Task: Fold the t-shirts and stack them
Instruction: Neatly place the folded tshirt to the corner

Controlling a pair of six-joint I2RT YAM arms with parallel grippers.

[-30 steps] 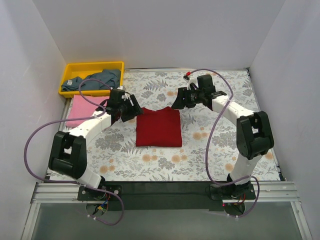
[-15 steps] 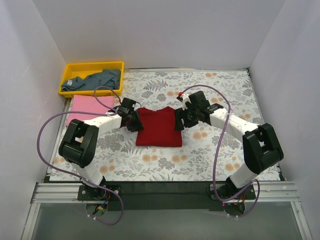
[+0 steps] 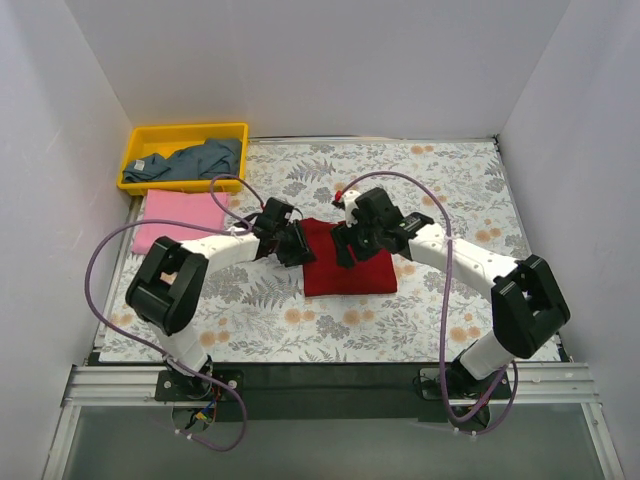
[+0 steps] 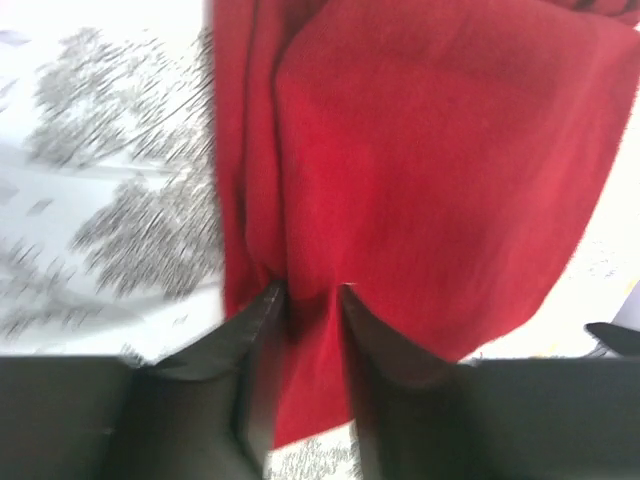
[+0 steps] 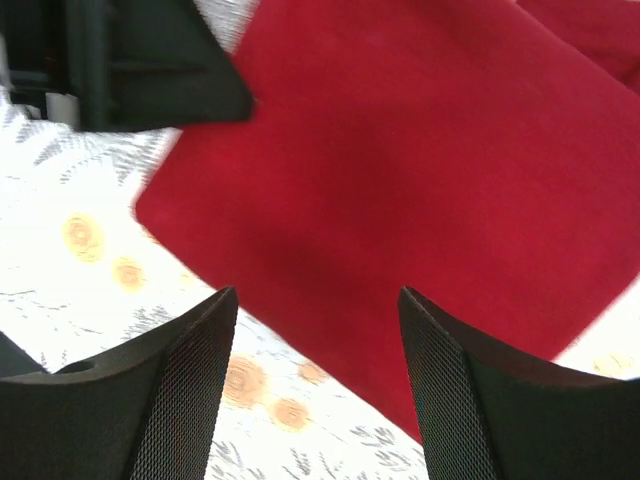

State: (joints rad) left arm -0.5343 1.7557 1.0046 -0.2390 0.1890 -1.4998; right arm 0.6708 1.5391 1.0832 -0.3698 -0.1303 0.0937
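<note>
Top external: we see the dark red t-shirt [image 3: 352, 272] folded at mid-table. Our left gripper [image 4: 308, 292] is slightly open at its left edge. The right gripper [image 5: 318, 300] is spread wide over the cloth, gripping nothing. The pink t-shirt [image 3: 180, 218] lies well apart at the table's left.

A yellow bin [image 3: 185, 129] sits by the floral tablecloth's [image 3: 450, 170] far-left corner (white walls [image 3: 320, 60] around).

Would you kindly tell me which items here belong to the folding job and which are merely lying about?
Job: dark red cloth t-shirt, folded pink cloth shirt, crumpled blue-grey cloth shirt.
Lying about: yellow plastic bin, floral table cover.
</note>
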